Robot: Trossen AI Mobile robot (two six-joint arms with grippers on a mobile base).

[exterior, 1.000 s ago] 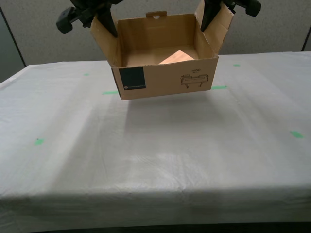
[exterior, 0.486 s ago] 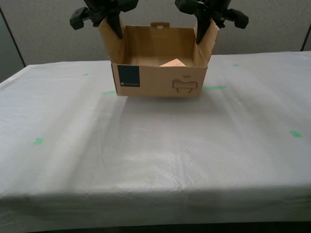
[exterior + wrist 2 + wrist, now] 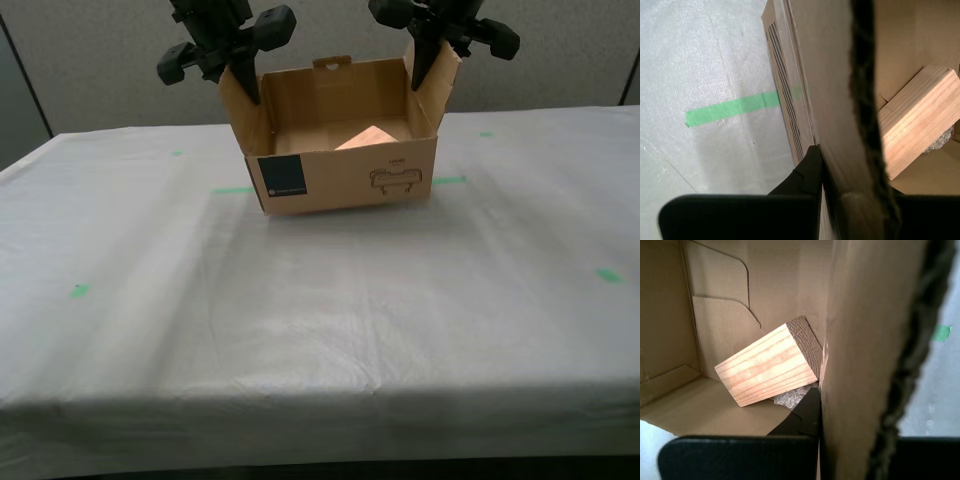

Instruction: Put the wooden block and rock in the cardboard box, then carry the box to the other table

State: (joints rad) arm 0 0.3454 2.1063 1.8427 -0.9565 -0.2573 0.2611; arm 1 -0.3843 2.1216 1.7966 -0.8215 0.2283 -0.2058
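Inside the cardboard box (image 3: pixel 345 180), the wooden block (image 3: pixel 767 367) lies tilted, one end raised and leaning on the side wall that my first gripper (image 3: pixel 420 72) holds. The rock (image 3: pixel 790 397) sits under that raised end, touching the block and mostly hidden by it. From the exterior view only a pale corner of the block shows above the front wall, toward the exterior view's right side of the box.

The box stands open, flaps up, with its dark blue label (image 3: pixel 280 178) and line drawing (image 3: pixel 400 178) facing the camera. It is held at the far middle of the other table (image 3: pixel 320 320), slightly turned, its base tilted up off the white cloth at the exterior view's right; I cannot tell whether its other side touches the cloth.

My first gripper is clamped on the upright flap at the exterior view's right, with one black finger (image 3: pixel 809 412) visible on the inner face of the cardboard and the other hidden behind the wall. My second gripper (image 3: pixel 248 92) is clamped on the flap at the exterior view's left, its visible finger (image 3: pixel 809 172) pressed to the outer face.

Just beside that side of the box a strip of green tape (image 3: pixel 730 109) lies on the cloth, its end reaching the box's foot. More small green marks (image 3: pixel 610 275) dot the wrinkled cloth nearer the camera, well apart from the box.
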